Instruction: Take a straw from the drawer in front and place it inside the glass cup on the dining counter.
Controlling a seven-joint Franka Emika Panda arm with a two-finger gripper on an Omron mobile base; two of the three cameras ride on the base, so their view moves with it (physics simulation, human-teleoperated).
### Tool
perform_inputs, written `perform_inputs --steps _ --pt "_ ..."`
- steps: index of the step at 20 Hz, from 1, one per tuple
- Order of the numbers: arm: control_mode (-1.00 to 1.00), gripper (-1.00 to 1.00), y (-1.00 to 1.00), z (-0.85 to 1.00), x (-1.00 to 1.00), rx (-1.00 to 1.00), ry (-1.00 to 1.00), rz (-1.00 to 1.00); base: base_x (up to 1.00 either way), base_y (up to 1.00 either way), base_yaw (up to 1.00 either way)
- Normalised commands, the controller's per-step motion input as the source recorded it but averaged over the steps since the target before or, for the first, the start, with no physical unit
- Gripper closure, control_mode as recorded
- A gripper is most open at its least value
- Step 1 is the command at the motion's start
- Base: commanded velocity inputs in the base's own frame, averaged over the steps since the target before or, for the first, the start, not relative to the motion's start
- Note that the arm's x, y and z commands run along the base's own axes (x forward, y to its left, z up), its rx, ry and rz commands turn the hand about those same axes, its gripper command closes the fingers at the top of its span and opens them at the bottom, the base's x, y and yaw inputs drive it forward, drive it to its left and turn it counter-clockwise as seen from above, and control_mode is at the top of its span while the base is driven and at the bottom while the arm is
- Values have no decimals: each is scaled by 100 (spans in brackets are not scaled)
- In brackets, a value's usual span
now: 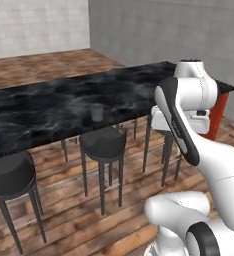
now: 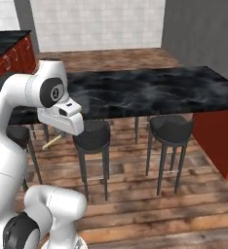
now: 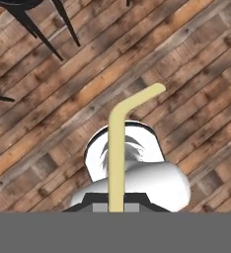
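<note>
The pale yellow straw runs up from between the fingers of my gripper, which is shut on it. Its bent tip points up and right over the wooden floor. In the right base view the straw sticks out down and left below the hand, with the gripper held in front of the dining counter. The dining counter is a long black marble slab. The glass cup stands faintly on it near its front edge, left of my arm. The drawer is out of view.
Dark round stools stand along the counter's near side over a wooden floor. A red end panel closes the counter's right end. Red cabinets stand at the far left.
</note>
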Motion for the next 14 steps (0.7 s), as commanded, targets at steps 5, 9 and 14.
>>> perform_inputs --steps 5,9,14 --pt "100 100 0 0 0 0 0 0 68 -4 45" --pt "100 100 0 0 0 0 0 0 67 -20 41" --pt "100 100 0 0 0 0 0 0 57 -45 24"
